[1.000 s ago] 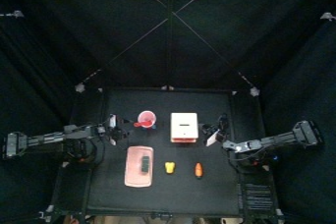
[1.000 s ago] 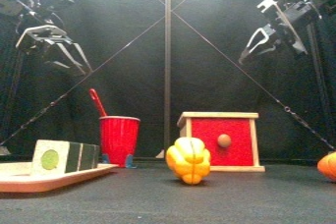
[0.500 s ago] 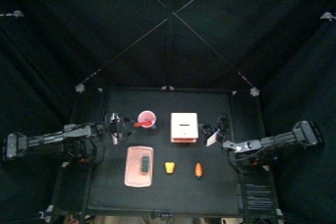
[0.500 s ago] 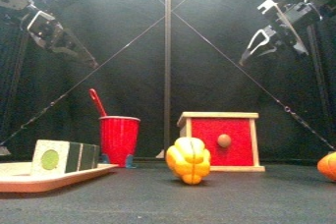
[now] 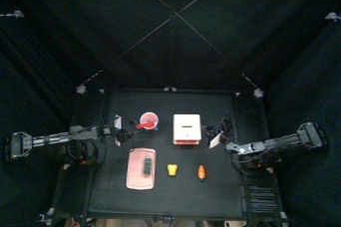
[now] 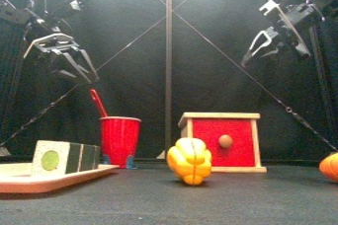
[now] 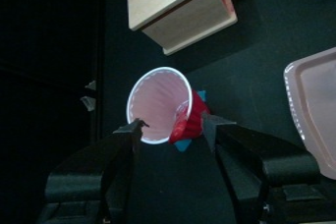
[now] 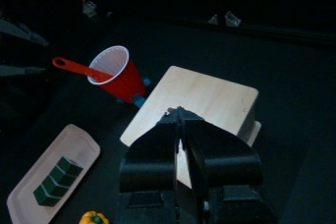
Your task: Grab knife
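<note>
Found the knife (image 6: 95, 102) not yet taken, standing in the red cup (image 6: 121, 140) with its red handle leaning out toward 11 o'clock in the front view and its blade hidden inside. Placed the cup, seen from above, at about 11 o'clock from the middle of the desk (image 5: 213, 191), with the red box (image 6: 222, 141) near its 3 o'clock and the tray (image 6: 40, 175) at its 6 o'clock. Noted the left hand (image 6: 63, 66) dropped lower than a moment before and drawn in from 9 o'clock toward the cup, fingers wide apart and empty, hanging above the handle and short of it. Saw the cup's mouth and the handle framed between those fingers in the left wrist view. Judged this an approach nearly lined up, with the descent and the closing on the handle left to do. Found the right hand (image 6: 271, 39) high at 3 o'clock of the box, fingers nearly together on nothing.
</note>
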